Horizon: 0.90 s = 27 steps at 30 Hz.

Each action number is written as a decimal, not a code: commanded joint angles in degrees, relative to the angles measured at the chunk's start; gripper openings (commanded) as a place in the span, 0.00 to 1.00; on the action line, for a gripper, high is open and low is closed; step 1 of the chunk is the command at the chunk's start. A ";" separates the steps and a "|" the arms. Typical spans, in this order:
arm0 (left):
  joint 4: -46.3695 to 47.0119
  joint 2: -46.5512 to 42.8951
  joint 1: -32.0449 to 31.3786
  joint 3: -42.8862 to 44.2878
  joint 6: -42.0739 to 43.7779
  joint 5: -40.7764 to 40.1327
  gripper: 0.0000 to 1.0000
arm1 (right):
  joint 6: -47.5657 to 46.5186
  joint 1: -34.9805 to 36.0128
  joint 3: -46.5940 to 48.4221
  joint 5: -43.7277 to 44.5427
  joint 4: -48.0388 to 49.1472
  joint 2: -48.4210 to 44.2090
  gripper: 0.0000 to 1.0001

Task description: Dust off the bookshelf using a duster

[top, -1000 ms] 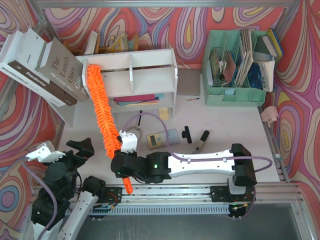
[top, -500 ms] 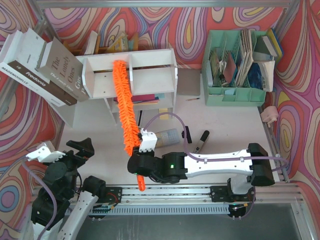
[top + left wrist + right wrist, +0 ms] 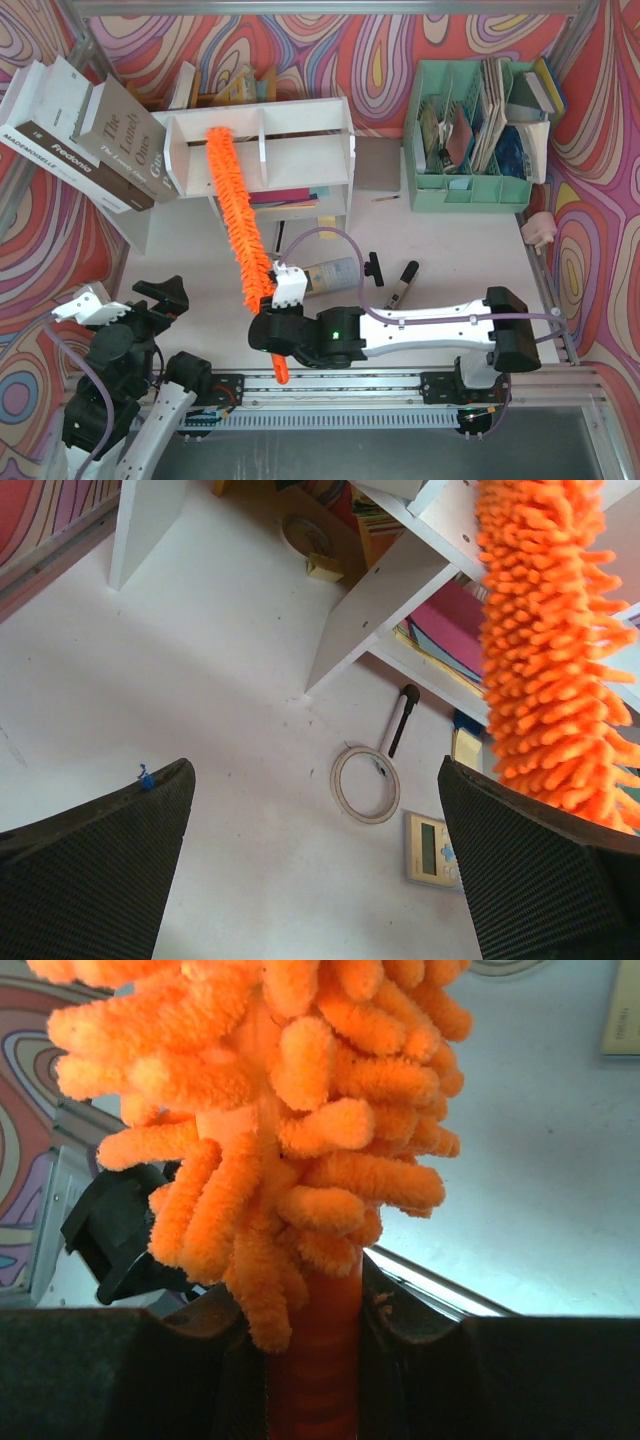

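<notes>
Books (image 3: 285, 197) occupy bookshelf (image 3: 300, 115) behind duster (image 3: 235, 205), pinched by right end effector (image 3: 274, 320) (left end effector (image 3: 315, 770) spread).

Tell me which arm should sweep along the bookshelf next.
Right. The right gripper is shut on the duster, whose head reaches the bookshelf. The left gripper is open, empty, far from the shelf.

On the white table (image 3: 450, 250), a green organizer (image 3: 470, 185) stuffed with papers stands far right, big books (image 3: 85, 135) lean far left, and a black marker (image 3: 400, 287) lies nearer the front.
</notes>
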 commanded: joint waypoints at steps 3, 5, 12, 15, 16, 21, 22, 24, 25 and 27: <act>0.01 -0.83 -0.27 -0.72 -0.44 -0.47 0.98 | 0.94 -0.13 -0.17 3.82 1.63 -2.39 0.00; 0.03 -0.60 -0.28 -0.76 -0.39 -0.26 0.98 | -2.59 -0.13 3.19 1.09 2.33 0.82 0.00; -0.13 -0.76 -0.29 -0.67 -0.49 -0.33 0.99 | -6.85 -0.13 9.72 -1.93 0.45 6.23 0.00; -0.10 -0.94 -0.29 -0.71 -0.53 -0.46 0.98 | -3.92 -0.13 5.37 0.20 0.75 1.65 0.00; -0.14 -0.95 -0.27 -0.75 -0.58 -0.50 0.98 | -3.09 -0.13 4.12 0.67 1.08 0.51 0.00; 0.02 -0.55 -0.29 -0.76 -0.49 -0.38 0.99 | 3.84 -0.13 0.70 5.98 -3.56 -3.18 0.00; 0.02 -0.50 -0.28 -0.76 -0.50 -0.38 0.98 | 4.10 -0.13 0.20 6.38 -3.25 -3.58 0.00; 0.04 -0.45 -0.25 -0.76 -0.46 -0.34 0.98 | 3.64 -0.13 -0.11 6.52 -2.42 -3.61 0.00; 0.10 -0.50 -0.26 -0.76 -0.46 -0.37 0.98 | 3.10 -0.13 0.31 6.51 -2.15 -3.33 0.00; 0.19 -0.52 -0.29 -0.84 -0.50 -0.45 0.98 | -0.34 -0.13 1.41 4.85 0.57 -2.17 0.00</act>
